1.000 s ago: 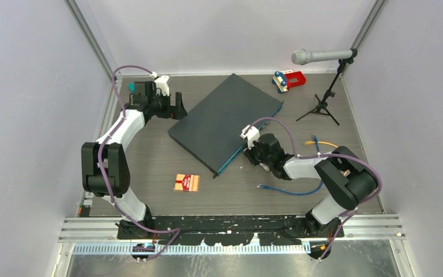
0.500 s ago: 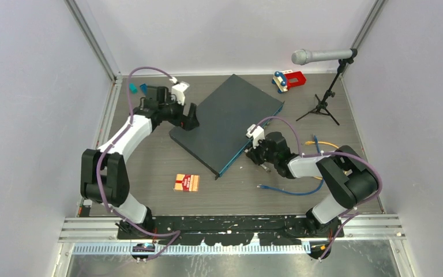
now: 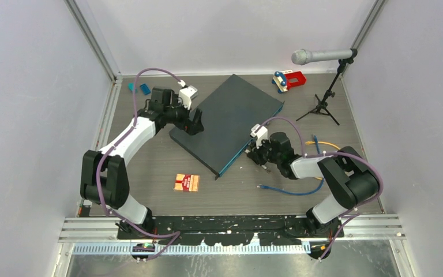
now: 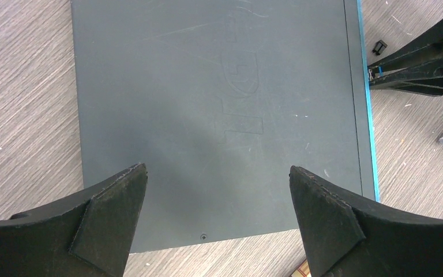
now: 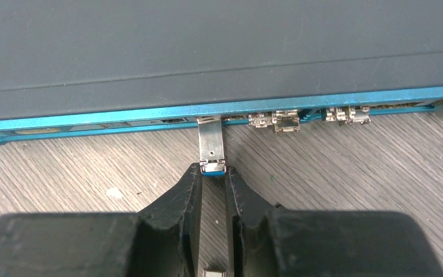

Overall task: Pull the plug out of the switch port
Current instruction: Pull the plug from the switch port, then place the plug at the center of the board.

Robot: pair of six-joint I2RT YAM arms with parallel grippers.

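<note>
Left gripper [image 4: 216,173] moved over switch [image 3: 231,115]; right gripper [image 5: 213,174] pinches plug [image 5: 212,144]

Switch [image 3: 231,118]: left tool [image 3: 195,122] over corner, right tool [image 3: 255,154] at teal edge

Pale walls [image 3: 225,34] enclose a grey woodgrain table [image 3: 150,167].

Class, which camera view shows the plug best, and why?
The right wrist view: the metal plug juts from the switch, its end pinched in the right gripper. From above it is too small to see; the left wrist shows only a glimpse.
</note>
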